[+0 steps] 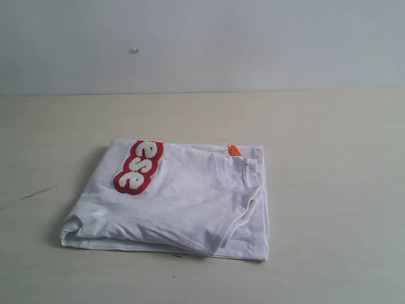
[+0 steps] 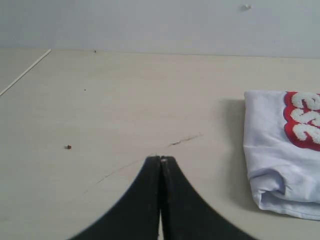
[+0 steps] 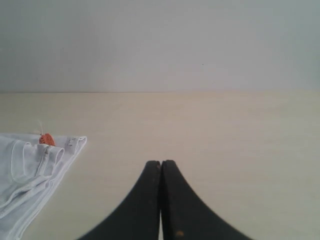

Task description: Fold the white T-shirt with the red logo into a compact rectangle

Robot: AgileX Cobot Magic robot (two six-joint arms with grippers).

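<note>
Folded white T-shirt (image 1: 183, 202); red logo (image 1: 138, 166) half hidden under fold.

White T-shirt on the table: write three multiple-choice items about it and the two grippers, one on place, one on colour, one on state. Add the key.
1. In the exterior view, where on the folded white T-shirt does the red logo lie?
A. Near its far left corner
B. At its near right corner
C. Hidden inside the fold

2. What colour is the neck tag?
A. Blue
B. Orange
C. Green

3. How do the left gripper and the right gripper stand?
A. Both shut, holding nothing
B. Both wide open
C. Left shut on a sleeve

Key:
1 A, the patch sits on the top layer at the far left.
2 B, a small orange tag shows at the collar.
3 A, each wrist view shows the fingertips pressed together over bare tabletop.
</note>
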